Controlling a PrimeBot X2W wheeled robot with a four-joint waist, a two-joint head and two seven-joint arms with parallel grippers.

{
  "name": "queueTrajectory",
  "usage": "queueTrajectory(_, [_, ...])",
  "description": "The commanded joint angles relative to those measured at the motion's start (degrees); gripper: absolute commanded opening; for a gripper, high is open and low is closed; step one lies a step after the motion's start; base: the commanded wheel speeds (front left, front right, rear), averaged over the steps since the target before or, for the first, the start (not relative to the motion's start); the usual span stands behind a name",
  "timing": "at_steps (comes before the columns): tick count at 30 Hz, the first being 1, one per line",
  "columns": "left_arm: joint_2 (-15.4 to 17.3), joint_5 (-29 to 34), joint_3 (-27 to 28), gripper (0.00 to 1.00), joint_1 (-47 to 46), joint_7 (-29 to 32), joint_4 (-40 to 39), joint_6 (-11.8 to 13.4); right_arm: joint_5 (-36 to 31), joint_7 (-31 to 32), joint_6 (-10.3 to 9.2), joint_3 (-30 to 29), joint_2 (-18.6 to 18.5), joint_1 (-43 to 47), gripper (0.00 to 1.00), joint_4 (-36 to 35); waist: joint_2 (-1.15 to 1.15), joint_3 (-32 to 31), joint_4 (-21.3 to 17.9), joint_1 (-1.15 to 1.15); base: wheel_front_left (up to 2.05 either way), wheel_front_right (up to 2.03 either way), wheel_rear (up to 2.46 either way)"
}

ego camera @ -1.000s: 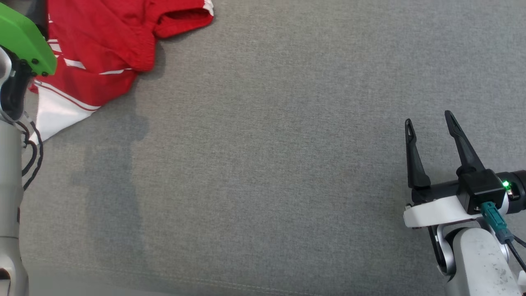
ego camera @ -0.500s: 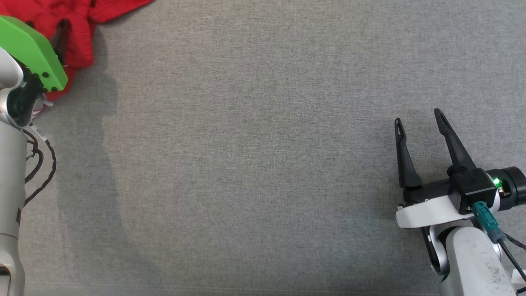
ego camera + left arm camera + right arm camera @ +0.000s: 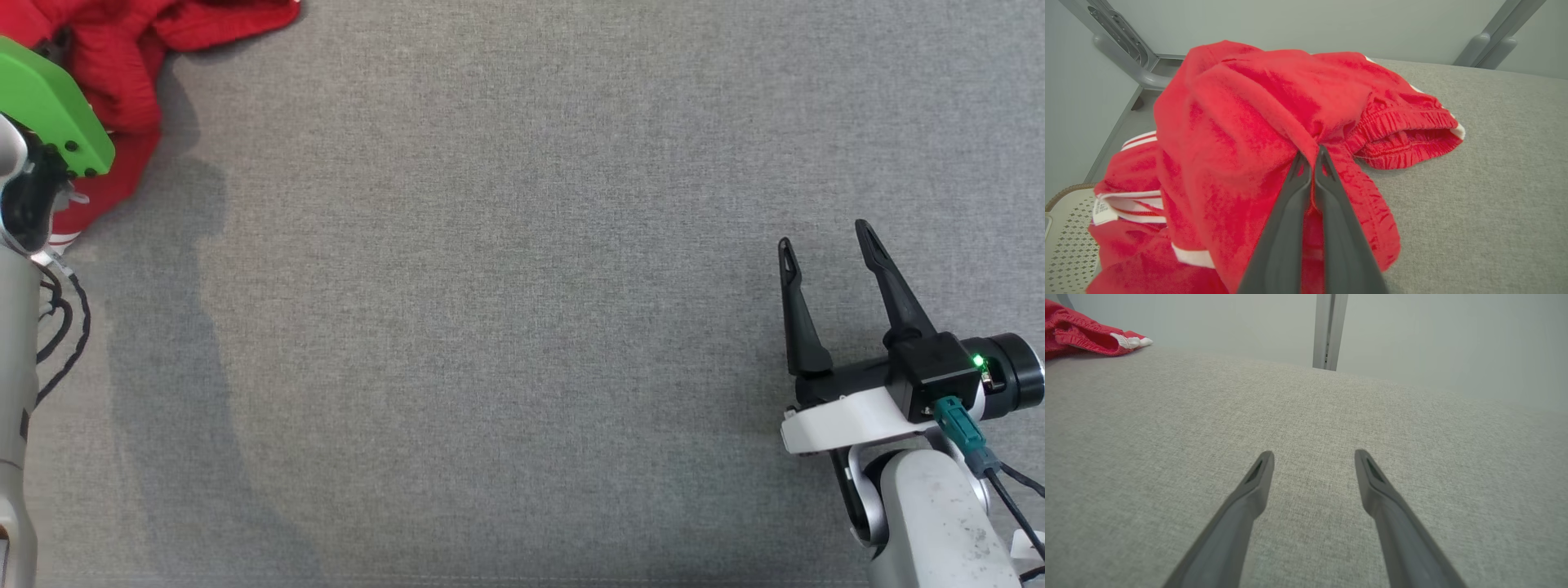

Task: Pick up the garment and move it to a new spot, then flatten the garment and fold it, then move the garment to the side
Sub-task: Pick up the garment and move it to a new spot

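The garment (image 3: 1241, 122), red shorts with white stripes and an elastic waistband, lies bunched at the far left corner of the table (image 3: 522, 327). The left gripper (image 3: 1312, 157) is over that same corner, its fingers pressed together on a raised ridge of the red cloth, with the rest of the fabric falling away on both sides of the pinch. The right gripper (image 3: 823, 233) hovers over the right side of the table with its fingers spread wide and nothing between them.

The step in hand looks like the pick-up and carry. The pinch seems to take only a thin bit of cloth, so the lift should be slow and straight up from the table until the trailing leg and waistband hang free. Dragging sideways too early could roll the cloth tighter or pull it off the table's left edge. The bare middle of the table is the natural new spot. Setting the shorts down there, within reach of the open right gripper, would make the flattening easier.
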Motion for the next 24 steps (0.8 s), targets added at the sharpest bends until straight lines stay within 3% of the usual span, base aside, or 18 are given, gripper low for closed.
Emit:
queueTrajectory(1, [0.9, 0.2, -0.2, 0.00, -1.2, -1.1, -0.3, -0.1, 0.7, -0.2, -0.04, 0.0, -0.2, -0.5, 1.00, 0.3, 0.00, -1.5, 0.1, -0.01, 0.00, 0.00, 0.00])
queueTrajectory(12, [1.7, 2.7, -6.5, 0.00, -4.7, -4.8, -5.9, -0.6, 3.8, -0.2, -0.04, -0.2, -0.2, 1.7, 1.00, 3.3, 0.00, -12.4, -0.8, -0.01, 0.00, 0.00, 0.00])
queueTrajectory(20, [1.8, -0.9, -17.7, 0.00, -4.3, 1.7, -17.9, -0.6, 6.2, -0.2, -0.04, -1.5, -0.2, 5.0, 1.00, 4.7, 0.00, -20.8, -3.2, -0.01, 0.00, 0.00, 0.00])
queueTrajectory(24, [-0.4, -3.6, -22.7, 0.00, -1.6, 4.9, -23.0, -0.6, 7.1, -0.2, -0.04, -1.6, -0.2, 6.3, 1.00, 5.0, 0.00, -22.2, -5.2, -0.01, 0.00, 0.00, 0.00])
